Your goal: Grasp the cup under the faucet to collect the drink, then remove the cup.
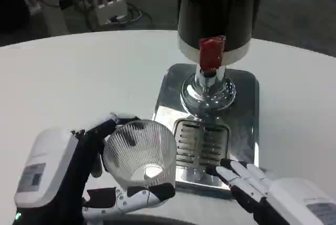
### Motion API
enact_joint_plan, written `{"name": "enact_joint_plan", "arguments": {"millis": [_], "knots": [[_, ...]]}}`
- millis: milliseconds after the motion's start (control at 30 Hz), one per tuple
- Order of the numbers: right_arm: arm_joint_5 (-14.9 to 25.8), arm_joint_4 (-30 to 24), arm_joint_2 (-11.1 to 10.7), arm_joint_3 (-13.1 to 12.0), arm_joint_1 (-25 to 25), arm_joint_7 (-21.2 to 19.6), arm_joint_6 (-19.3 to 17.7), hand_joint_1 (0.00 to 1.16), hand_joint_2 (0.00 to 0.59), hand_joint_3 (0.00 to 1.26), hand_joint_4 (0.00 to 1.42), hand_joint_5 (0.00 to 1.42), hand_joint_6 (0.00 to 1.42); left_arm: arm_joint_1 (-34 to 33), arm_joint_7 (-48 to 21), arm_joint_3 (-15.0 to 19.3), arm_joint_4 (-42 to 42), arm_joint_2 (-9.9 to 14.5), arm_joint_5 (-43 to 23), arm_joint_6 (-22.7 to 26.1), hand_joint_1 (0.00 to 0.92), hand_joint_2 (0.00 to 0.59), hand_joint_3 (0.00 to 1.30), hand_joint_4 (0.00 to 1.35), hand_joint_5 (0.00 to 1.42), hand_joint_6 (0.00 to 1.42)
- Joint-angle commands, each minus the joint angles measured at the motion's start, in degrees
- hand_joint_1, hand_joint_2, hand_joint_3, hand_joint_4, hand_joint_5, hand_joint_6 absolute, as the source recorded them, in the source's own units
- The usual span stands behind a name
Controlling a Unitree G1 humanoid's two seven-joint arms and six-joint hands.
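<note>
White table [79, 73] fills most of the frame, smooth and round-edged. Drink dispenser [218, 12], upper centre: dark cylindrical body, chrome pedestal, red faucet [212, 52]. Beneath it, mirror-finish base plate [244, 104] with slotted drip grate [199, 141]. Cup [139, 151], lower centre-left: clear ribbed plastic, tapered, tilted with mouth toward the camera, left of the grate. Left robot hand [100, 172] clasps the cup, fingers wrapped above and below. Right robot hand [247, 180], lower right, fingers extended together, holding nothing, fingertips at the plate's front edge.
</note>
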Motion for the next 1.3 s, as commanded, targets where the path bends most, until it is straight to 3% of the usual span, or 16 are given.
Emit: {"name": "enact_joint_plan", "arguments": {"millis": [33, 467, 767, 1000, 1300], "knots": [[0.6, -1.01, -0.01, -0.06, 0.61, 0.15, -0.84, 0.34, 0.428, 0.07, 0.0, 0.0, 0.0, 0.47, 0.33, 0.26, -1.74, -0.21, -0.97, -0.89, 0.659, 0.0, 0.82, 0.88, 0.95, 1.07], [0.97, -1.01, 0.38, -0.15, 2.19, -0.34, -1.23, 0.34, 0.435, 0.07, 0.0, 0.0, 0.0, 0.35, 0.4, 0.11, -1.46, -0.2, -0.84, -0.97, 0.653, 0.0, 0.82, 0.88, 0.95, 1.07], [0.12, -1.01, 0.82, 0.27, 2.33, 0.23, -1.59, 0.35, 0.437, 0.07, 0.0, 0.0, 0.0, -1.19, 2.49, 0.93, 4.56, 1.16, 0.4, -2.51, 0.65, 0.0, 0.81, 0.88, 0.96, 1.07], [1.3, -1.01, 0.52, 0.13, 1.86, 0.69, -0.56, 0.35, 0.437, 0.07, 0.0, 0.0, 0.0, -5.9, 3.08, 1.21, 9.1, 2.44, 0.63, -2.15, 0.645, 0.0, 0.81, 0.88, 0.96, 1.07], [2.9, -1.01, 0.26, -2.18, 3.12, -0.04, -1.04, 0.3, 0.43, 0.07, 0.0, 0.0, 0.0, -15.21, 3.27, -0.62, 15.65, 3.47, 2.02, -0.72, 0.643, 0.0, 0.81, 0.88, 0.95, 1.07]]}}
